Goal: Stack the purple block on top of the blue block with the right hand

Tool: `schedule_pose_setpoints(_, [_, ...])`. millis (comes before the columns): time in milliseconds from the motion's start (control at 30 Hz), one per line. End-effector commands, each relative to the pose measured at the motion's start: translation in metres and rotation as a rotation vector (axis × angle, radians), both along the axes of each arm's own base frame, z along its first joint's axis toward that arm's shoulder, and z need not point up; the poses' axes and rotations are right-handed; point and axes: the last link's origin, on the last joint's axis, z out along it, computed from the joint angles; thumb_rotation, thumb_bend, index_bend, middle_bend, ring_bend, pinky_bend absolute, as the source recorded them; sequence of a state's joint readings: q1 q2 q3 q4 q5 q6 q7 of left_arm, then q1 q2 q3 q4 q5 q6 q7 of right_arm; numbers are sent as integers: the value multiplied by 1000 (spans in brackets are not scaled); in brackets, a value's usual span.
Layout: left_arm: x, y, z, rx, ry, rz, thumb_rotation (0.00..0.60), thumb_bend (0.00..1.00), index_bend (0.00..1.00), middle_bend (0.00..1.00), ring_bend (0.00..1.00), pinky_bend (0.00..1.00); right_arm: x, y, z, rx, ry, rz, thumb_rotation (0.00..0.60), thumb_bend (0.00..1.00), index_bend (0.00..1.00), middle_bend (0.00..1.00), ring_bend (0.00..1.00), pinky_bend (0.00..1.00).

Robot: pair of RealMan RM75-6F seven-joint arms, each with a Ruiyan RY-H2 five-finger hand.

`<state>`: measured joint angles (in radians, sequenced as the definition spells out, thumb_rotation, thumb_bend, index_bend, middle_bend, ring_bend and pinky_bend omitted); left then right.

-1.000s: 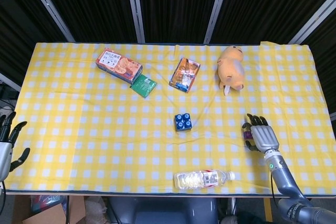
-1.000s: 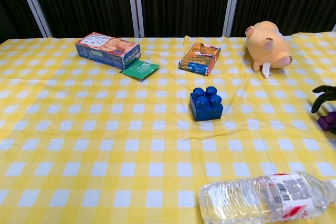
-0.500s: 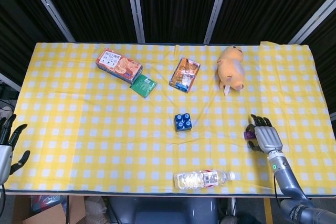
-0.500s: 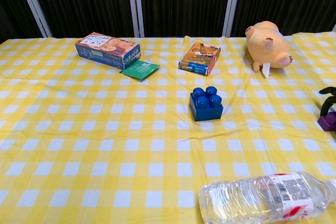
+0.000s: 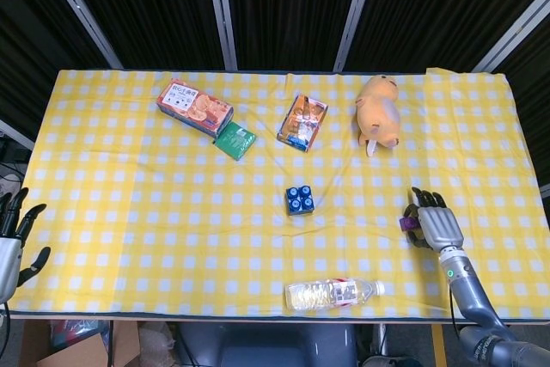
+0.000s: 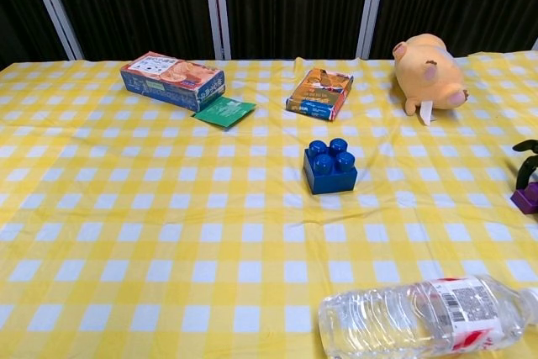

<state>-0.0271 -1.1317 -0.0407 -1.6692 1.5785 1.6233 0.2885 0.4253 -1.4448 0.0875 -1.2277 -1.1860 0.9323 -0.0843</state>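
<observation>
The blue block [image 5: 299,199] [image 6: 330,166] stands studs up near the middle of the yellow checked table. At the right edge, the purple block [image 5: 406,224] [image 6: 527,199] sits on the cloth, mostly covered. My right hand [image 5: 434,225] lies palm down right against it, thumb and index finger curled around it, the other fingers stretched away from me. In the chest view two dark fingers show above the block. My left hand [image 5: 13,242] hangs off the table's left edge with spread fingers, holding nothing.
A clear water bottle [image 5: 333,293] lies on its side at the front edge. Further back are a snack box [image 5: 195,106], a green packet [image 5: 235,140], a second snack box [image 5: 302,122] and a plush toy [image 5: 379,109].
My right hand has slid slightly right and toward the front edge, staying against the purple block. The left hand barely moved.
</observation>
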Motion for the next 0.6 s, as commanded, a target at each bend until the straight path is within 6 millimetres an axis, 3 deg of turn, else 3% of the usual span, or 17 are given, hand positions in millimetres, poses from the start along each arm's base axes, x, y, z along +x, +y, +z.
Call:
schedule_pose_setpoints(33, [0, 1, 0, 0, 1, 1, 600, 316, 192, 0, 0, 50, 0, -1, 2, -5, 5, 2, 600, 445, 403, 0, 0, 0])
schedule_pose_setpoints(600, [3, -2, -1, 2, 8, -6, 600, 316, 192, 0, 0, 50, -5, 0, 5, -6, 21, -5, 600, 444, 416, 0, 0, 0])
